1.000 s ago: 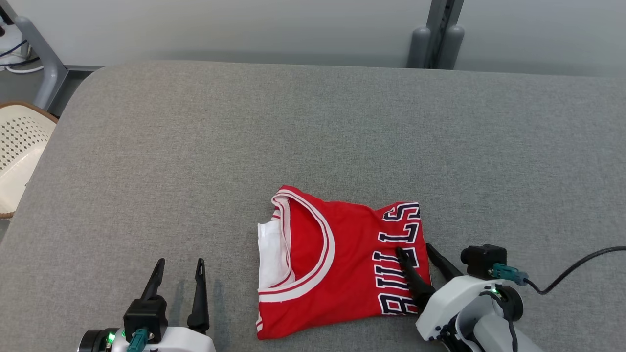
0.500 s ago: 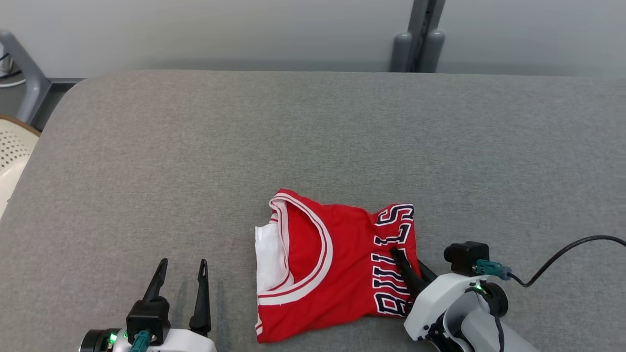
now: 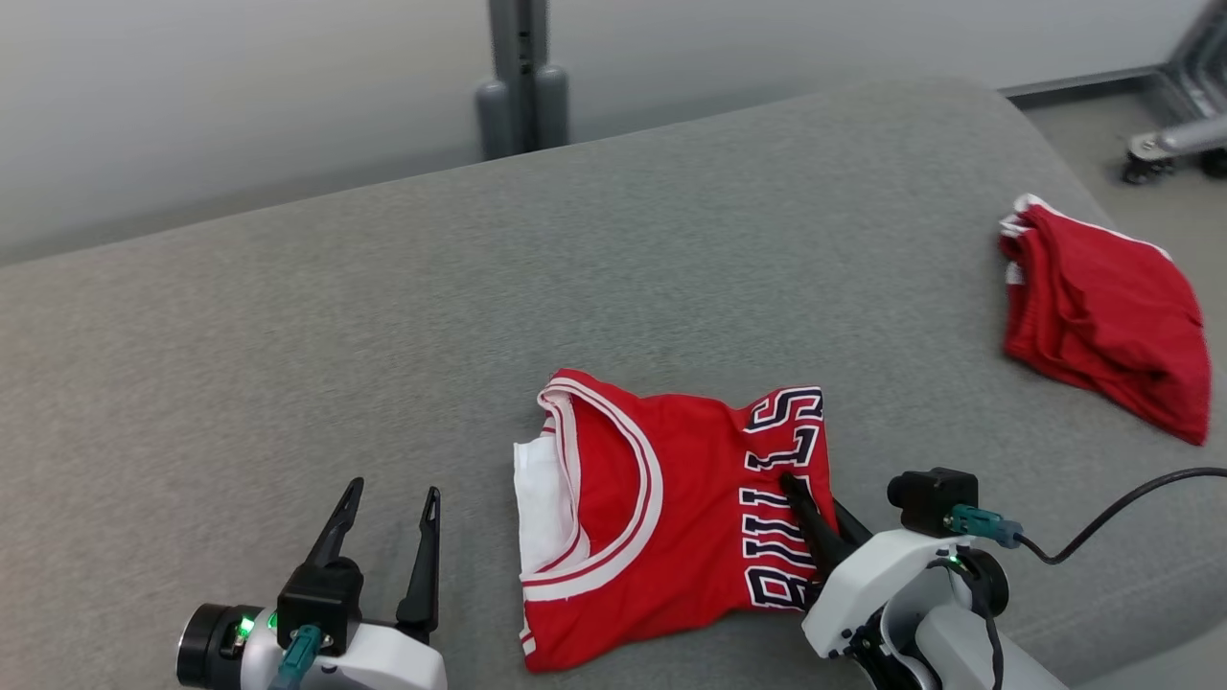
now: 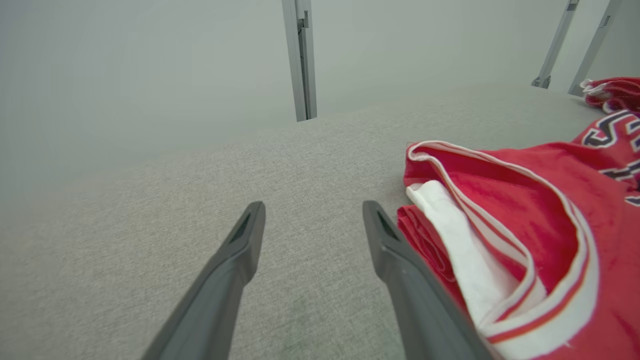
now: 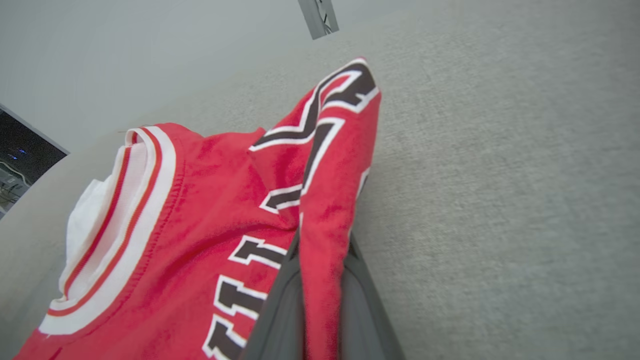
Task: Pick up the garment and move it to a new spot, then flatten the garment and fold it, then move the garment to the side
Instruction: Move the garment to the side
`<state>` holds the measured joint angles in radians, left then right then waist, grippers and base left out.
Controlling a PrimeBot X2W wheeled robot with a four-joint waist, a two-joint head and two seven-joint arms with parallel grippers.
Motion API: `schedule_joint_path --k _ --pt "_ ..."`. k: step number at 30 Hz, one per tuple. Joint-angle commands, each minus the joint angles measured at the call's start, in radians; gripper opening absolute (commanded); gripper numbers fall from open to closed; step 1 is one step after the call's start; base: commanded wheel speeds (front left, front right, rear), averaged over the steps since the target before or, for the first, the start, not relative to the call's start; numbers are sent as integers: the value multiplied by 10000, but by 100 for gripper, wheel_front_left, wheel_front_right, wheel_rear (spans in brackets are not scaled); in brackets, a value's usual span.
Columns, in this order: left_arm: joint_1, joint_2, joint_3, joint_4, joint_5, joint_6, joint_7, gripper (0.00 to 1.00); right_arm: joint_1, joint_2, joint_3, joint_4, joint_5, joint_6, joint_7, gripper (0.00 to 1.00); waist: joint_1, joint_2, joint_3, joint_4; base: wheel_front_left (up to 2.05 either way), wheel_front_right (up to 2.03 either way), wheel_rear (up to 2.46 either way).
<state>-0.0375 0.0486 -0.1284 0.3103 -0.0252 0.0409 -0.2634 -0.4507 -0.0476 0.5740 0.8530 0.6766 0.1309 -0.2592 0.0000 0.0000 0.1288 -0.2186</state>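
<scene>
Where the right gripper (image 3: 811, 495) is clamped on the right edge of the folded red jersey (image 3: 671, 498), one finger lies on top of the cloth and the other beneath it. Left of the jersey, the left gripper (image 3: 394, 489) has its fingers spread apart and holds nothing. The jersey lies on a grey fabric surface (image 3: 383, 335). A second red garment (image 3: 1102, 316) lies well to the jersey's right. Beyond the jersey are a pale wall (image 3: 240, 96) and a grey post (image 3: 522, 77). Dark, white-edged letters on the jersey read "BULLS".

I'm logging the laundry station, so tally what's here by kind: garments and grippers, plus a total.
Garments: 2 (folded jersey, red garment far right)
Grippers: 2 (left gripper open, right gripper shut on the jersey)
Total: 4
</scene>
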Motion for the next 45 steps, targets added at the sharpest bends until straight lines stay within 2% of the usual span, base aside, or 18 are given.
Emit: schedule_joint_path --k 1,7,13,21,32,39,45 --pt "-249 45 -54 19 118 -85 -7 100 113 -73 -147 -59 -86 -3 -80 0 0 0 150 -1745 0 0 0" --pt "-411 91 -170 81 186 -206 -7 100 284 -58 -326 -250 -116 -3 -75 0 0 0 299 -3064 0 0 0" --pt "-820 110 -648 340 340 -550 -7 100 522 -44 -1189 -541 -474 -2 -74 0 0 0 543 -3233 0 0 0" --pt "-1257 136 -1068 585 407 -757 -7 100 688 -64 -2011 -1139 -968 -2 -74 0 0 0 893 -3318 0 0 0" --pt "-1397 322 -1067 534 236 -508 -7 100 -480 -65 -2795 -1757 -1923 -2 -75 0 0 0 1375 -3299 0 0 0" --pt "-1095 536 -788 164 128 -234 -7 100 -2460 -187 -3136 -677 -2896 -2 -75 0 0 0 1520 -3226 0 0 0" --pt "-1226 557 -756 -106 163 -234 -7 100 -4061 -1246 -3521 921 -3835 -2 -75 0 0 0 1698 -2524 0 0 0"
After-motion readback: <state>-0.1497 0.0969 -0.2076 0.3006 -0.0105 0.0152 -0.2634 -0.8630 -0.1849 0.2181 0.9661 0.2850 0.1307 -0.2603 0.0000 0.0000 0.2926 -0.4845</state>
